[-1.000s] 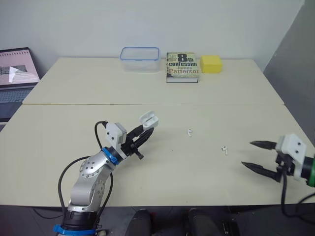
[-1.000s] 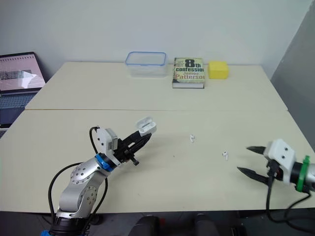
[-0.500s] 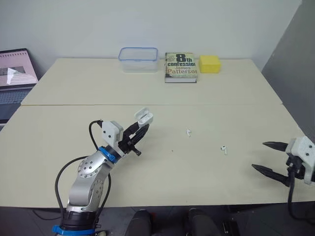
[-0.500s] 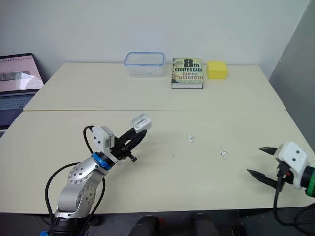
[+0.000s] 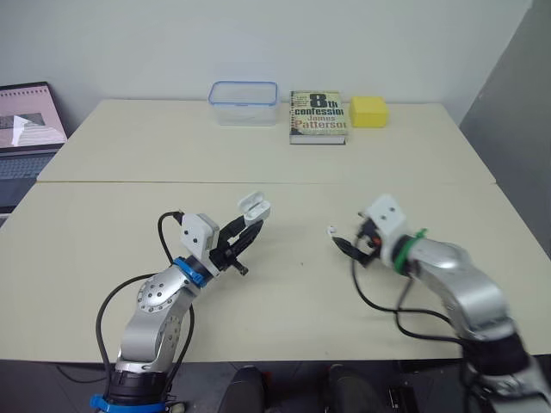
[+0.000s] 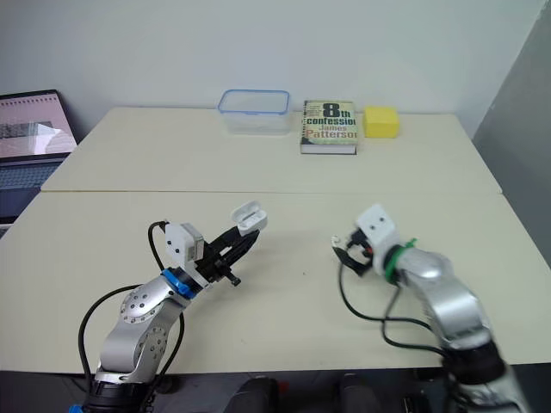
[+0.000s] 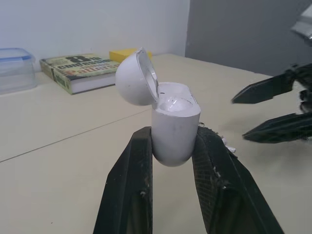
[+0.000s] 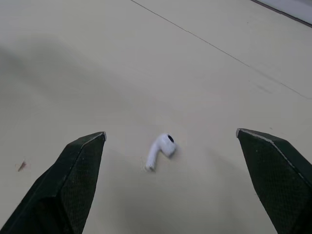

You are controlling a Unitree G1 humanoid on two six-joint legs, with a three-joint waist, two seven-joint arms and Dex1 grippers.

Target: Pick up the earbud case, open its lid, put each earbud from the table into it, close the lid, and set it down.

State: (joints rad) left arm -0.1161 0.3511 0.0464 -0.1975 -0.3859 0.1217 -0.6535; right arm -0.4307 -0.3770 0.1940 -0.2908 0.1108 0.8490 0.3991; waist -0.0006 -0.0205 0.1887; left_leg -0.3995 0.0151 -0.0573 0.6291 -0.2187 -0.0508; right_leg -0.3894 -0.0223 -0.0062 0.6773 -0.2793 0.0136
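Observation:
The white earbud case (image 7: 174, 127) stands upright between my left gripper's fingers, its lid (image 7: 137, 78) flipped open. My left gripper (image 5: 247, 229) is shut on the case, held well above the table left of centre. One white earbud (image 8: 160, 149) lies on the table (image 5: 284, 292) near the middle. My right gripper (image 5: 349, 248) is open and low over that earbud (image 5: 331, 231), one finger on each side without touching it. The left wrist view shows the right gripper's fingers (image 7: 273, 87) beyond the case. My right arm covers the spot where the other earbud lay.
Along the far edge of the table are a clear plastic container (image 5: 244, 101), a book (image 5: 318, 116) and a yellow block (image 5: 368, 111). A laptop (image 5: 30, 129) sits off the far left. A seam (image 5: 129, 182) runs across the table.
My right arm has swung in from the table's right edge to the earbud near the middle, still open. The left gripper holds the open case about where it was.

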